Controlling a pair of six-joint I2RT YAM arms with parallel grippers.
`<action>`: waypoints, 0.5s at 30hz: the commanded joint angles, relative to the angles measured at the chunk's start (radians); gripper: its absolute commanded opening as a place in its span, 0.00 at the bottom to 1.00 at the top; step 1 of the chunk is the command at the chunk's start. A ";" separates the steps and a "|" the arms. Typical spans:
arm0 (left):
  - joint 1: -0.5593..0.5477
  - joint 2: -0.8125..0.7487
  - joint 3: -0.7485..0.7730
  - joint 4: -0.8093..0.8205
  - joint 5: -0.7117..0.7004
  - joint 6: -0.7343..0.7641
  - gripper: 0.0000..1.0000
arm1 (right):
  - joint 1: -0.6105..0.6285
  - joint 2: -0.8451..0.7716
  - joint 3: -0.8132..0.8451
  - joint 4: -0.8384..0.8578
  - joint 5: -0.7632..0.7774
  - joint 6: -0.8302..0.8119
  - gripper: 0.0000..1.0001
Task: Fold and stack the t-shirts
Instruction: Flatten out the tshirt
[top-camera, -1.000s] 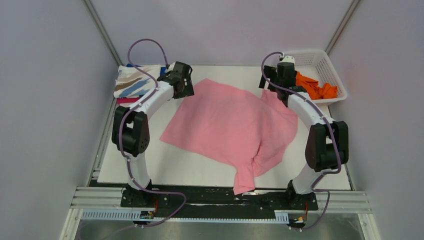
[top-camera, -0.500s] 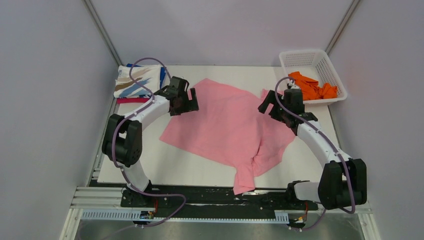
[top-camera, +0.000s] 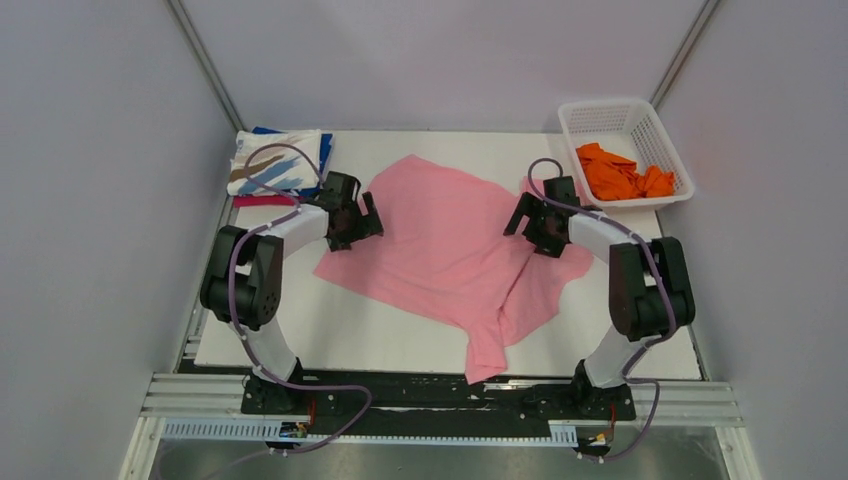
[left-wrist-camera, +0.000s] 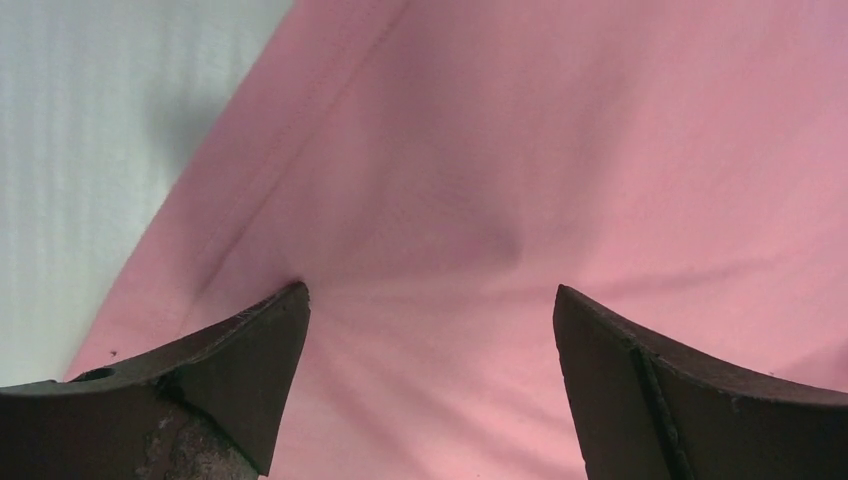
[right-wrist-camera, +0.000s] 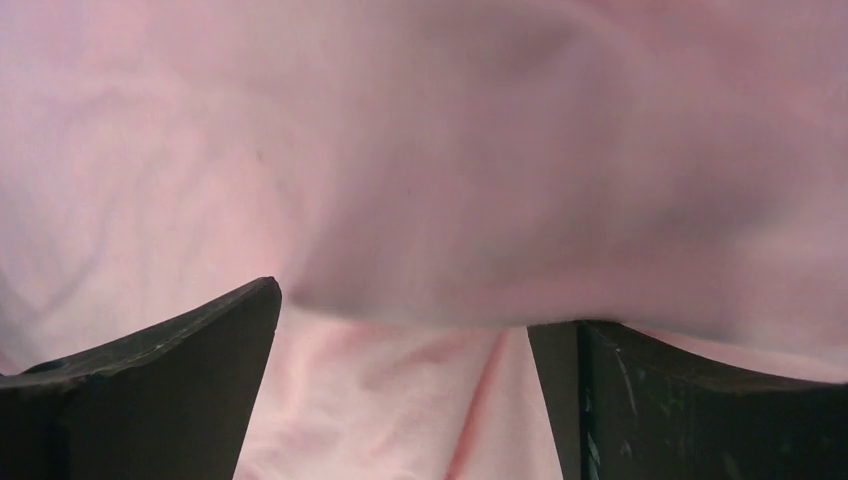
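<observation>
Pink t-shirt (top-camera: 450, 240) lies spread across ctr of the white table (top-camera: 300, 330), mostly flat. Its near-right part is bunched into folds, w/ one strip of cloth reaching toward the near edge.

Left gripper (left-wrist-camera: 430, 295) is down at the shirt's left hem. Jaws are spread wide & nothing is clamped. In the wrist view, creases in the pink cloth run out from one fingertip (left-wrist-camera: 285, 300), which looks to be touching it. Bare table shows just left of the hem.

Right gripper (right-wrist-camera: 405, 300) is down at the shirt's right side, also spread wide & not closed on anything. A blurred hump of pink cloth rises btwn its fingers, close to the lens; can't tell if the tips touch it.

Far-left corner holds a folded stack: white t-shirt w/ blue/tan streaks (top-camera: 270, 165) on top, blue t-shirt (top-camera: 325, 152) showing under it, magenta t-shirt (top-camera: 255, 201) peeking out at the near side.

Far right, the white lattice basket (top-camera: 610, 110) holds a crumpled orange t-shirt (top-camera: 620, 178), well apart from the pink one.
</observation>
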 joint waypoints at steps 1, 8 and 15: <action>0.079 0.021 -0.058 -0.004 -0.049 -0.022 1.00 | -0.004 0.163 0.141 0.020 0.058 -0.034 1.00; 0.146 0.039 -0.024 -0.036 -0.041 -0.015 1.00 | -0.049 0.421 0.474 0.009 0.064 -0.142 1.00; 0.147 0.080 0.093 -0.061 0.047 0.007 1.00 | -0.053 0.485 0.771 -0.050 0.023 -0.264 1.00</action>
